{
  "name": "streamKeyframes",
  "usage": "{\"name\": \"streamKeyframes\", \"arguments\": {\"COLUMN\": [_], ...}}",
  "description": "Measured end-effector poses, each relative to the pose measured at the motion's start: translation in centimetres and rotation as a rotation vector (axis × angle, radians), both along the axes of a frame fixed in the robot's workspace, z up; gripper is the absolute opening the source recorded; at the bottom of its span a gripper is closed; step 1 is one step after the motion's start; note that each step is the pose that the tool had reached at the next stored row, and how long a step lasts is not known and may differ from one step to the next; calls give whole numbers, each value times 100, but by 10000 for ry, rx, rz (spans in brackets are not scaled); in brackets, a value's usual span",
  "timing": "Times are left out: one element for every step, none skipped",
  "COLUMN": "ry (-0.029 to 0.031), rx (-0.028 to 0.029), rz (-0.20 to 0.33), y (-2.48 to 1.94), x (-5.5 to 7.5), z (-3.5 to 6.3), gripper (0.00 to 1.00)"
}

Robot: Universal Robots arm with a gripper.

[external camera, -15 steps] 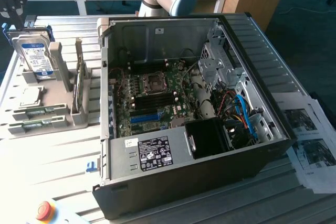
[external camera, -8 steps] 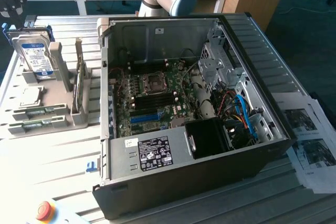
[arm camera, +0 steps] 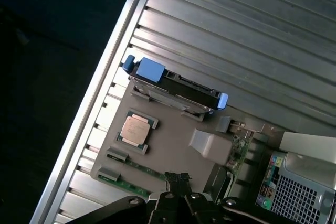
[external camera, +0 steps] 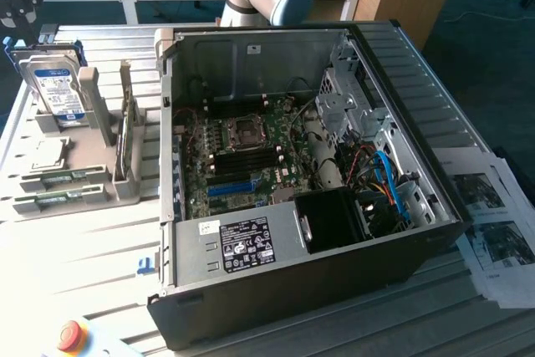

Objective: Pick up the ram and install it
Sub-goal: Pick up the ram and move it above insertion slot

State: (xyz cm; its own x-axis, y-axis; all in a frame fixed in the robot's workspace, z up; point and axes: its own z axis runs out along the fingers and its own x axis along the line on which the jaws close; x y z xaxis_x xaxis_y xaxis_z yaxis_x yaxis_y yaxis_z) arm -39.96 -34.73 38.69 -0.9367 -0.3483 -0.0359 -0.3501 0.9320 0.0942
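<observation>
Open computer case (external camera: 276, 248) on the slatted desk (external camera: 75, 248): its walls fence the motherboard (external camera: 219, 175), so access is from above. Inside, the drive cage (external camera: 347, 98) and blue cables (external camera: 389, 181) crowd the exterior view's right side, and a black fan housing (external camera: 334, 219) stands by the near wall. The black memory slots (external camera: 242, 155) at mid-board have open air over them. On the grey holder (external camera: 88, 160) beside the case, an upright hard drive (external camera: 54, 89) and tall posts (external camera: 94, 106) rise. The ram (external camera: 60, 178) stands upright at the holder's low near edge, open overhead.
</observation>
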Motion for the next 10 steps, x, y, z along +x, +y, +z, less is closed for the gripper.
{"name": "streamKeyframes", "arguments": {"ry": [0,1,2,1,0,0,0,-1,-1,-2], "rx": [10,19,29,39,49,60,75,98,111,122], "rz": [81,187,296,410,524,638,729,775,834,898], "y": [0,0,0,0,0,0,0,0,0,1], "x": [0,-1,-1,-1,0,0,0,0,0,0], "z": [0,1,1,1,0,0,0,0,0,0], "gripper": [10,10,10,10,10,10,10,10,10,10]}}
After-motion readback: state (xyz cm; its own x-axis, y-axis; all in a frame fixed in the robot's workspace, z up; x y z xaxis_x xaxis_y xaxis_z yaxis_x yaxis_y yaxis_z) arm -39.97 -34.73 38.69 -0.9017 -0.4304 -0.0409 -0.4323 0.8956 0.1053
